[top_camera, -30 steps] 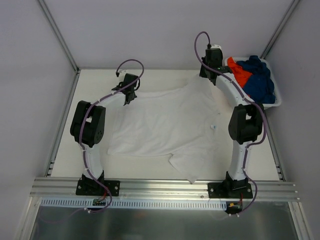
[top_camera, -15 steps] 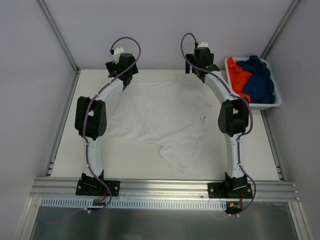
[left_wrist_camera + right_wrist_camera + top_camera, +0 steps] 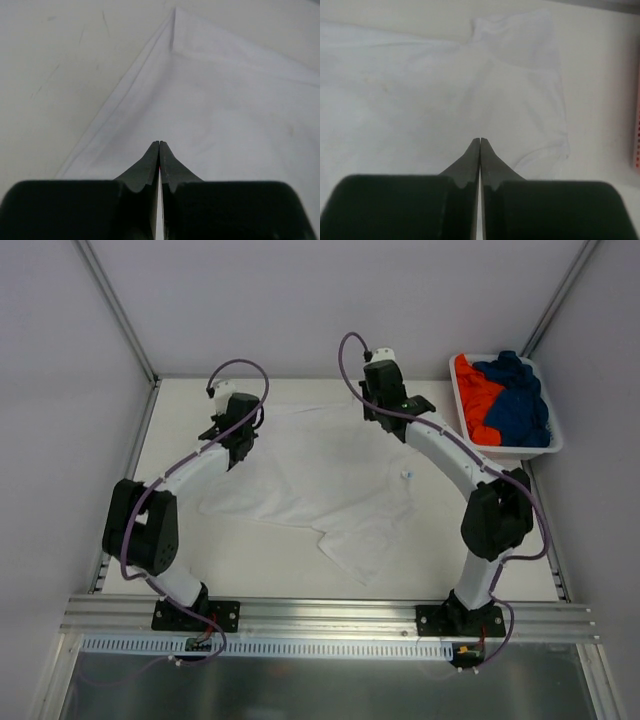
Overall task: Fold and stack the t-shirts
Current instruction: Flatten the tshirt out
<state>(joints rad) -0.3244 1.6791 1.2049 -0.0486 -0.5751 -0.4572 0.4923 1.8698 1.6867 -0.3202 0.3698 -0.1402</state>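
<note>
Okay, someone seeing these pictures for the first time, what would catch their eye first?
A white t-shirt lies spread, somewhat rumpled, across the middle of the table, with the left claw and right claw shut and empty above its far side. At the far right corner, a white plastic basket holds a bright orange t-shirt and a dark blue t-shirt bunched together.

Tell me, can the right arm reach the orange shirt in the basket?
Probably yes. The right gripper hangs shut above the white t-shirt, and the orange t-shirt lies exposed in the basket, on the side nearest it, nothing between. It must open first.
</note>
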